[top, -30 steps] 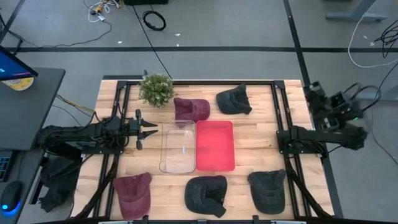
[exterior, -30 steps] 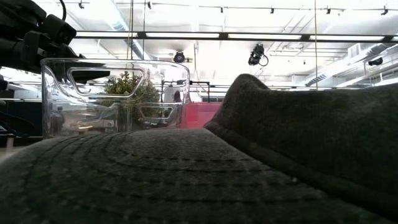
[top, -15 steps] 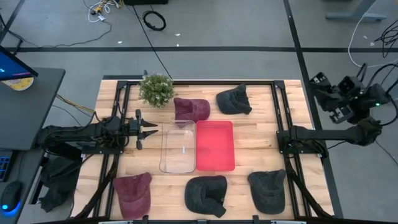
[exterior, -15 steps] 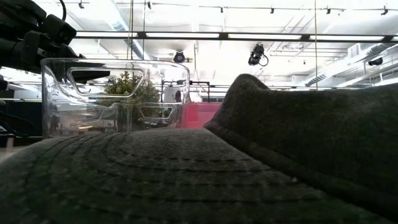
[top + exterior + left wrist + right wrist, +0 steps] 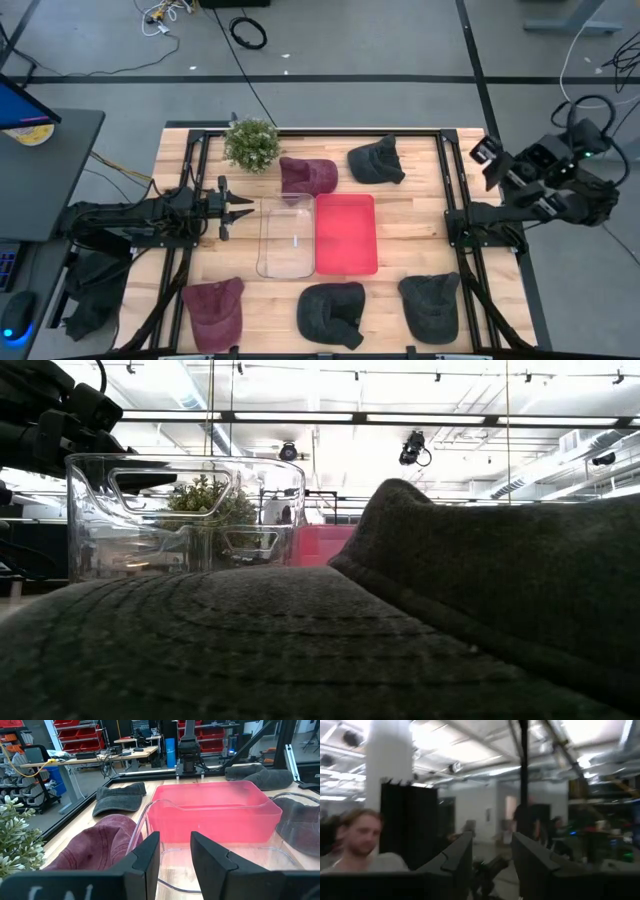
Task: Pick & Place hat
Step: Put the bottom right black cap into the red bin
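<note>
Five hats lie flat on the wooden table: a maroon hat (image 5: 307,176) and a dark hat (image 5: 377,160) at the far side, a maroon hat (image 5: 214,312) and two dark hats (image 5: 332,312) (image 5: 431,303) at the near edge. A clear bin (image 5: 286,237) and a red bin (image 5: 346,233) stand side by side mid-table. My left gripper (image 5: 235,213) (image 5: 175,840) is open, level, just left of the clear bin (image 5: 150,815). My right gripper (image 5: 484,153) (image 5: 492,840) is open, raised over the table's right edge, facing the room.
A small potted plant (image 5: 251,143) stands at the far left, next to the maroon hat. A black frame rail (image 5: 447,180) runs around the table. In the low view a dark hat (image 5: 400,620) fills the foreground. A person (image 5: 355,845) shows in the room beyond.
My right arm has risen and swung at the table's right edge, and its wrist has turned, so the gripper now reaches a little toward the table's left. The left arm and all the hats have stayed where they were.
</note>
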Controlling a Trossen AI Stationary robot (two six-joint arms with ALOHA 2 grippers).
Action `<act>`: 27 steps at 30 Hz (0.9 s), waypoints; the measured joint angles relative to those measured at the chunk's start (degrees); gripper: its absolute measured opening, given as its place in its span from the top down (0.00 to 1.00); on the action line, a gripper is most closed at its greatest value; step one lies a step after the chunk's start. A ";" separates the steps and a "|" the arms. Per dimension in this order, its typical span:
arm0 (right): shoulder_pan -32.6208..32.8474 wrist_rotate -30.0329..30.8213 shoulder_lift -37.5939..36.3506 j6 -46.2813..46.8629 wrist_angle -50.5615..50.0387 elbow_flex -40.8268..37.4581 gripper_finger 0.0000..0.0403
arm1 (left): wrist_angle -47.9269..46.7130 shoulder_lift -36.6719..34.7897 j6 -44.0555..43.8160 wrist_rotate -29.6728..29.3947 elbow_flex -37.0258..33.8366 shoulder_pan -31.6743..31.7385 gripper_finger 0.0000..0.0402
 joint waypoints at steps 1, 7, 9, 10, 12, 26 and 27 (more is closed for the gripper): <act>0.00 -0.53 0.64 -0.19 -0.07 0.09 0.65 | -0.01 0.00 0.00 0.00 0.01 0.01 0.71; 0.08 -0.79 3.58 3.84 2.77 0.22 0.65 | 0.01 0.00 0.00 0.02 0.01 -0.01 0.71; 0.52 -0.77 4.19 7.32 4.01 0.24 0.65 | -0.01 0.00 0.00 0.00 0.01 0.01 0.71; 0.81 -0.78 4.46 8.68 3.99 0.24 0.65 | 0.01 -0.02 0.00 0.02 0.00 -0.01 0.71; 1.30 -0.79 4.88 10.18 2.29 0.24 0.65 | -0.01 -0.02 0.00 0.00 -0.01 -0.01 0.71; 2.82 -0.67 11.79 11.60 -4.21 0.15 0.65 | 0.00 0.00 0.00 0.02 -0.01 0.01 0.71; 2.82 -0.16 12.48 13.60 -3.98 0.15 0.65 | -0.01 0.00 0.00 0.01 0.01 -0.01 0.71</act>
